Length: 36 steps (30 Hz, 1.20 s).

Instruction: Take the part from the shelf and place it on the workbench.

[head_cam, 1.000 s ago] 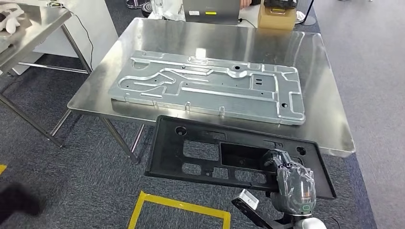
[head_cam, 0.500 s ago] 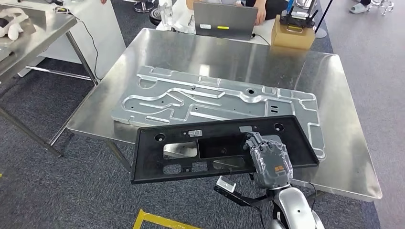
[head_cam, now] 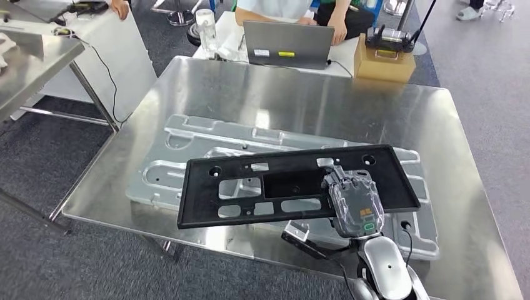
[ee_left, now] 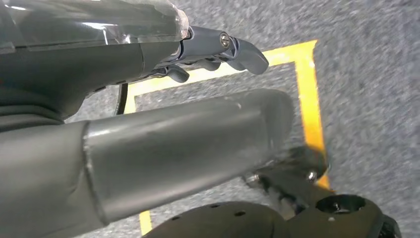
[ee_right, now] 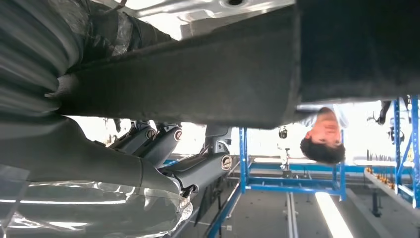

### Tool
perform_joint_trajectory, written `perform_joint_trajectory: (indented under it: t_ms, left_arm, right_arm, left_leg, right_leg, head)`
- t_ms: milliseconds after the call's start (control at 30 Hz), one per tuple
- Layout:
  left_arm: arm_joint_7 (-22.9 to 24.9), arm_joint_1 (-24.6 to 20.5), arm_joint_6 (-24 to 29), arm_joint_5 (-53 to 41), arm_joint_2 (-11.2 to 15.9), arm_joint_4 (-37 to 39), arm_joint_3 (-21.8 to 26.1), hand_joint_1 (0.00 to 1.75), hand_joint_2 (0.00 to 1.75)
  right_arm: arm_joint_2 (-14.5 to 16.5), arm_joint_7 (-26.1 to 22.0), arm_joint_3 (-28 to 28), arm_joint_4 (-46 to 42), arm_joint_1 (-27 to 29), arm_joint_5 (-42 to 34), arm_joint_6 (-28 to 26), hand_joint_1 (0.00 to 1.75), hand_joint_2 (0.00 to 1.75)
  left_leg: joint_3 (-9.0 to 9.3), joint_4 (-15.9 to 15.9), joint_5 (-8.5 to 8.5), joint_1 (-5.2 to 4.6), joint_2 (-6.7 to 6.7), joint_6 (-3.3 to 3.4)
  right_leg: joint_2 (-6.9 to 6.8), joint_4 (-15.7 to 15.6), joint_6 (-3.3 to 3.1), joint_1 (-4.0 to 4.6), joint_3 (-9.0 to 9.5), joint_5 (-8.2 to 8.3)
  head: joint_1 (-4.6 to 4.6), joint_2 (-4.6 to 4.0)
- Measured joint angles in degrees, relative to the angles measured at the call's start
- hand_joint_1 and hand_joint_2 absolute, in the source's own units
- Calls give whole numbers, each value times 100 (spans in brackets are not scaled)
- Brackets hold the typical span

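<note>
Since 0.5 s ago, black plastic panel (head_cam: 294,185) has moved further over the steel desk (head_cam: 294,94), above the aluminium plate (head_cam: 187,134) at frame centre. Right hand (head_cam: 355,207) fingers grasp the panel; left hand (ee_left: 148,44) fingers open, grasping nothing.

Matt black plastic part (head_cam: 250,190) above a shiny pressed-metal panel (head_cam: 187,134) on the glossy brushed-steel counter (head_cam: 300,87); grey carpet floor (head_cam: 56,250).

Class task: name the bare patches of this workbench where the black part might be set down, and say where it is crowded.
Bare steel lies between the silver plate and the workbench far edge by the laptop, and along its right side. The middle is crowded: the right hand holds the black part above the plate.
</note>
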Motion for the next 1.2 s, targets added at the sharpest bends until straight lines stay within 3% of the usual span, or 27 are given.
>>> perform_joint_trajectory:
  t_ms: [33,100,133,200,233,300,333,367,400,433,500,533,567,667,733,800,833,867,933,967,1033,1133,1200]
  left_arm:
    - [3,-7,-1,0,-5,-1,-3,0,0]
    - [7,-56,-3,0,-10,-1,-6,0,0]
    - [5,-76,0,0,-13,-1,-7,0,0]
    - [3,-98,5,1,-13,-1,-8,0,0]
    - [2,-92,7,5,-12,-1,-8,0,0]
    - [-4,-71,8,28,-10,-1,-9,0,0]
    - [-11,-61,8,44,-10,-1,-10,0,0]
    - [-21,-55,8,64,-10,-1,-10,0,0]
    - [-30,-51,8,85,-12,-1,-10,0,0]
    - [-40,-39,4,108,-23,-2,-10,0,0]
    - [-58,-35,-6,157,-53,-7,-9,0,87]
    - [-73,-34,-11,174,-67,-9,-9,0,131]
    - [-90,-44,-18,184,-72,-11,-9,0,131]
    - [-149,-54,-49,214,-61,-9,-10,0,0]
    - [-198,-70,-101,286,-53,-8,-9,0,0]
    - [-230,-80,-154,344,-53,-8,-8,0,0]
    - [-235,-79,-166,356,-52,-8,-8,0,0]
    - [-237,-77,-169,360,-51,-8,-8,0,0]
    - [-239,-74,-170,361,-48,-8,-8,0,0]
    - [-240,-74,-171,361,-45,-8,-8,0,0]
    - [-245,-83,-180,361,-43,-8,-8,0,0]
    - [-249,-76,-213,361,-47,-8,-8,0,0]
    - [-250,-84,-231,374,-52,-8,-8,0,0]
  right_arm:
    - [-4,2,1,1,0,0,-2,175,175]
    - [-10,-1,3,-22,-16,1,-7,175,175]
    - [-14,-3,4,-33,-23,2,-8,175,175]
    - [-21,0,6,-41,-37,2,-9,175,175]
    - [-27,13,6,-38,-33,4,-10,175,175]
    - [-34,94,-1,-30,7,33,-14,175,175]
    - [-37,164,-22,-26,52,62,-17,175,175]
    - [-38,247,-59,-25,113,93,-21,175,175]
    - [-38,326,-112,-26,186,113,-22,175,175]
    - [-38,391,-178,-30,268,112,-19,175,175]
    - [-34,476,-309,-42,455,54,-5,87,175]
    - [-25,495,-367,-56,546,10,1,44,175]
    - [-16,502,-417,-77,634,-36,2,0,175]
    - [35,471,-520,-173,833,-159,-5,0,175]
    - [69,448,-556,-214,954,-228,-5,0,175]
    - [88,427,-583,-231,1061,-276,-4,0,175]
    - [94,416,-593,-235,1105,-288,-4,0,175]
    - [100,407,-601,-239,1141,-293,-4,0,175]
    - [106,399,-616,-252,1185,-295,-5,0,175]
    - [108,397,-625,-261,1196,-301,-4,0,175]
    - [112,393,-645,-276,1209,-341,3,0,175]
    - [115,379,-671,-309,1239,-414,10,0,175]
    - [115,356,-709,-353,1265,-471,2,0,175]
  left_leg:
    - [13,-82,246,6,20,26]
    - [92,-77,274,3,-4,129]
    - [145,-92,255,4,-26,187]
    - [279,-127,207,-15,-46,274]
    - [340,-148,170,-31,-48,301]
    - [464,-180,89,-69,-68,332]
    - [533,-188,34,-92,-88,341]
    - [609,-191,-28,-118,-111,347]
    - [694,-195,-96,-148,-132,351]
    - [765,-205,-167,-166,-147,356]
    - [894,-209,-299,-204,-184,342]
    - [938,-213,-343,-210,-199,329]
    - [973,-198,-353,-223,-211,306]
    - [908,21,-360,-230,-188,237]
    - [632,512,-561,-203,-159,163]
    - [228,1068,-829,-154,-134,89]
    - [90,1182,-848,-133,-122,65]
    - [33,1123,-740,-118,-113,48]
    - [164,530,-233,-108,-107,40]
    - [245,226,-68,-118,-109,48]
    - [334,-108,27,-149,-108,120]
    - [366,-180,96,-144,-96,258]
    - [408,-244,126,-114,-78,325]
  right_leg:
    - [2,23,53,14,77,-66]
    - [-5,187,144,16,111,-48]
    - [-15,397,177,6,34,42]
    - [-44,997,200,-5,-354,112]
    - [-56,1292,195,4,-602,14]
    - [-64,1625,166,33,-1046,-436]
    - [-64,1630,140,55,-1199,-638]
    - [-63,1515,97,85,-1295,-711]
    - [-63,1295,23,126,-1346,-579]
    - [-60,996,-91,186,-1375,-211]
    - [0,528,-293,307,-1388,583]
    - [22,416,-346,347,-1384,826]
    - [43,383,-361,359,-1363,873]
    - [29,205,-386,303,-1178,851]
    - [22,121,-407,271,-1058,820]
    - [21,117,-412,260,-996,757]
    - [27,125,-401,255,-963,718]
    - [35,139,-386,249,-925,676]
    - [47,177,-338,232,-840,582]
    - [48,200,-311,227,-807,542]
    - [52,238,-248,227,-799,479]
    - [56,262,-160,234,-797,416]
    - [22,497,-91,221,-893,245]
  head:
    - [0,0]
    - [3,0]
    - [5,0]
    - [10,0]
    - [12,0]
    - [13,0]
    - [13,0]
    - [13,0]
    - [14,0]
    - [15,0]
    - [4,0]
    - [2,0]
    - [0,0]
    - [8,0]
    - [6,0]
    - [5,0]
    - [5,0]
    - [5,0]
    - [5,0]
    - [6,0]
    - [7,0]
    - [6,0]
    - [6,0]
